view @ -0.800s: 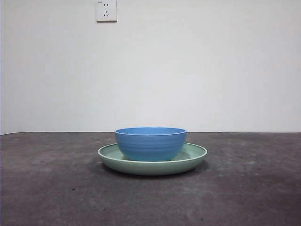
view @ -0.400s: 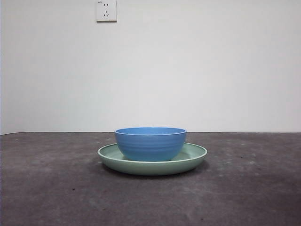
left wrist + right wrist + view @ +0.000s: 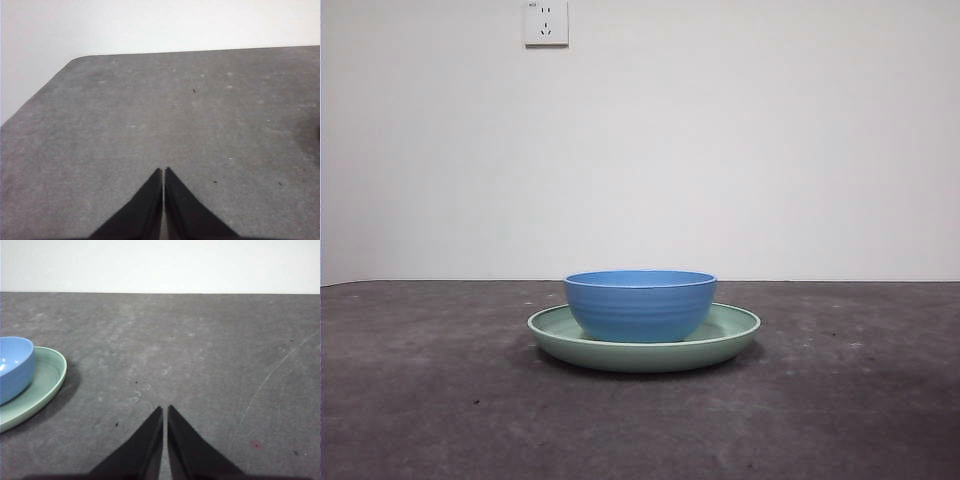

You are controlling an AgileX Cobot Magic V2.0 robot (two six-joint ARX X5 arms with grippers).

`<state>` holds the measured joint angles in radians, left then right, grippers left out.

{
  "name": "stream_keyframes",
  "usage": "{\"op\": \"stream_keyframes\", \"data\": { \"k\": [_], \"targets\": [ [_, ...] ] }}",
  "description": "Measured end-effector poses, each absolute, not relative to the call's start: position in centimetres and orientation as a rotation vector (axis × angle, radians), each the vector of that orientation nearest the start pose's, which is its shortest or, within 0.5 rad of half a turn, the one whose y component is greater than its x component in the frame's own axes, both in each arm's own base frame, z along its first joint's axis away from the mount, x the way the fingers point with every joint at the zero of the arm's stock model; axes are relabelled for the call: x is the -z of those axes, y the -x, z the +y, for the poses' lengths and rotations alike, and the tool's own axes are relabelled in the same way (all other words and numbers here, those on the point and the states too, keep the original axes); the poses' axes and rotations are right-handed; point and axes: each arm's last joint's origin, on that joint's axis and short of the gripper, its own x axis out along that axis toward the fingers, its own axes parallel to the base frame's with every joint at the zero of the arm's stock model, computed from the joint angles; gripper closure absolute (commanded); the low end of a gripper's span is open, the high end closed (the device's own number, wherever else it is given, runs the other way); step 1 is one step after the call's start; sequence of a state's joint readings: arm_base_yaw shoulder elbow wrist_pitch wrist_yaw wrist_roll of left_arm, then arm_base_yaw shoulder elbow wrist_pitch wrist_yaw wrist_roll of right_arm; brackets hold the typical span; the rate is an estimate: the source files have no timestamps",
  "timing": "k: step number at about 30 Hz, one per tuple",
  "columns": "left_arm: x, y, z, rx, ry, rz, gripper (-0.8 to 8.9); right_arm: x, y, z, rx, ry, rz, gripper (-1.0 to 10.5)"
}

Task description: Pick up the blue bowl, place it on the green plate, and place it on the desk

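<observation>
Sitting stacked: bowl on plate, both arms idle

Blue bowl (image 3: 640,305) is upright in the middle of the green plate (image 3: 732,335), plate flat on the desk (image 3: 420,400) roughly centre of the table. Bowl narrower than the plate, rim of plate showing all round in the front view. Nothing tilted, nothing touching either piece.

Right gripper (image 3: 165,410): jaws together, holding nothing, low over bare desk. Bowl and plate sit off to one side of it, near but clearly apart. Left gripper (image 3: 163,171): jaws together too, empty, over bare desk near a rounded table corner, no crockery in its view. Neither arm shows in the front view.

Step read: bowl-on-plate looks done. What's left, as I read the task, is taking the bowl back off and setting it on the desk. Could equally be the end state, can't tell from this alone.

Next move, if the lift-off is pending: right arm is the closer one. It needs to open the jaws, swing over to the bowl, pinch the bowl wall at the rim, lift straight up so the plate doesn't drag, then place on clear desk beside the plate. Glossy wall, so slip is the risk.

Wall socket (image 3: 546,22) behind, irrelevant.
</observation>
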<state>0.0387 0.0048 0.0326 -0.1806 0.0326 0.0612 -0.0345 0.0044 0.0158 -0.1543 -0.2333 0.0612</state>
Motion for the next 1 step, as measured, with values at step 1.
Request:
{"op": "stream_keyframes", "data": {
  "k": [1],
  "targets": [
    [-15.68, -9.48, 0.27, -0.001, -0.056, 0.153, 8.06, -15.38, -9.54, 0.34, -0.194, -0.08, 0.148, 9.4]
  ]
}}
